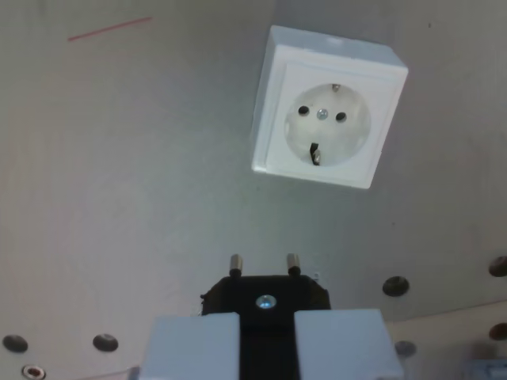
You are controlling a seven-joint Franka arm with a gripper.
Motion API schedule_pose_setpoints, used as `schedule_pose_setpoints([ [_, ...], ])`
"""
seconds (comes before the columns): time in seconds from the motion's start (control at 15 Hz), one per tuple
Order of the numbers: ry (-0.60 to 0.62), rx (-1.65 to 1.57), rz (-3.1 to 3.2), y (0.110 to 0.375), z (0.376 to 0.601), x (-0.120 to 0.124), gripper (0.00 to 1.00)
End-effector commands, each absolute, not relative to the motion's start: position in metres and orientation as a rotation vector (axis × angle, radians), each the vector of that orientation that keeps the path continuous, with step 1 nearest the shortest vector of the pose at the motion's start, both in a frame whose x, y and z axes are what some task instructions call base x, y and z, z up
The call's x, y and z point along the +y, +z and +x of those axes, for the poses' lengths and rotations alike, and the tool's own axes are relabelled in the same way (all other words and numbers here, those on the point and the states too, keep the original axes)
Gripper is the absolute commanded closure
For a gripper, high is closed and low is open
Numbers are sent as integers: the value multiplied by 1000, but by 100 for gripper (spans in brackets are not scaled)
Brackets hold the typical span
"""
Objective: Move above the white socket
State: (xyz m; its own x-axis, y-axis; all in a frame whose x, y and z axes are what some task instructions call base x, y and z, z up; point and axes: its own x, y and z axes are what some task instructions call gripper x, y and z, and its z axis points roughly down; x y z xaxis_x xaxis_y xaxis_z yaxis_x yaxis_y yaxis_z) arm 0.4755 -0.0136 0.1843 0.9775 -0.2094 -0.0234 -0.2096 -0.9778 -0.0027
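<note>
Grey metal plate point(119, 198) fills the background, with a thin red line point(109, 28) far up-left of the white socket point(327, 107). Socket lies flat on the plate, slightly rotated, two pin holes and a centre screw visible. Well below it, the gripper point(267, 336) has its pale fingers point(194, 344) closed on a black plug point(265, 297), two metal pins pointing toward the socket. Bolt holes point(395, 286) dot the plate below the socket.

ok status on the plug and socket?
Gripper shut on black plug, pins pointing up-frame. White socket ahead, toward the wrist view's right, not yet lined up with the pins. Nothing between plug and socket.
</note>
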Motion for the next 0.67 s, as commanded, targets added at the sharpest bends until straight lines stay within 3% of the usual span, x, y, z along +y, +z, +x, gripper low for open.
schedule_pose_setpoints([
  [0.07, -105, 548, -3091, 169, 474, -20, 100],
  [0.67, -113, 612, -3067, 139, 475, -35, 100],
])
